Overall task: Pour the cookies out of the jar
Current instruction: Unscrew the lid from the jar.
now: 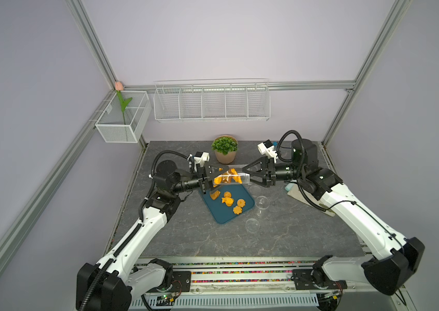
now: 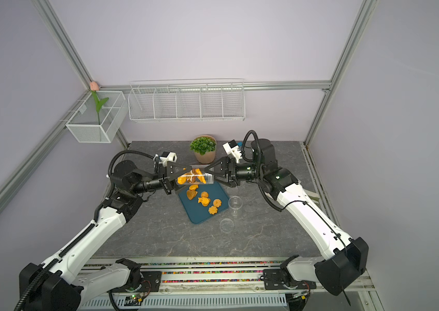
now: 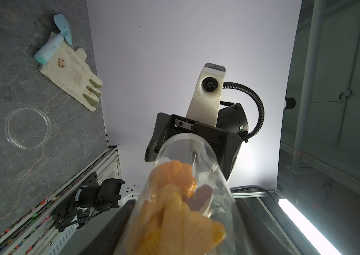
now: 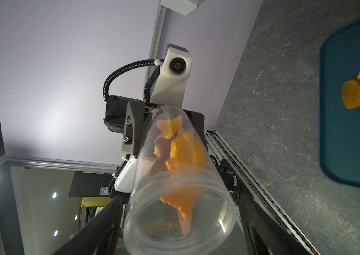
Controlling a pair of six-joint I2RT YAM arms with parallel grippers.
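Clear jar hangs sideways over the teal tray so cookies land there. Left end effector pinches it; right end effector flanks the mouth, grip's anyone's guess.

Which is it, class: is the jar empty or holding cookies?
Partly full: several cookies show inside the clear jar, which lies sideways, while others lie on the tray below.

White arms, black joints, ribbed cables

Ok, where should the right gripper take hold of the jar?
The jar hangs sideways, base clamped in the left gripper, mouth toward the right gripper. So probably come end-on from the mouth side and pinch the bare wall just behind the threads.
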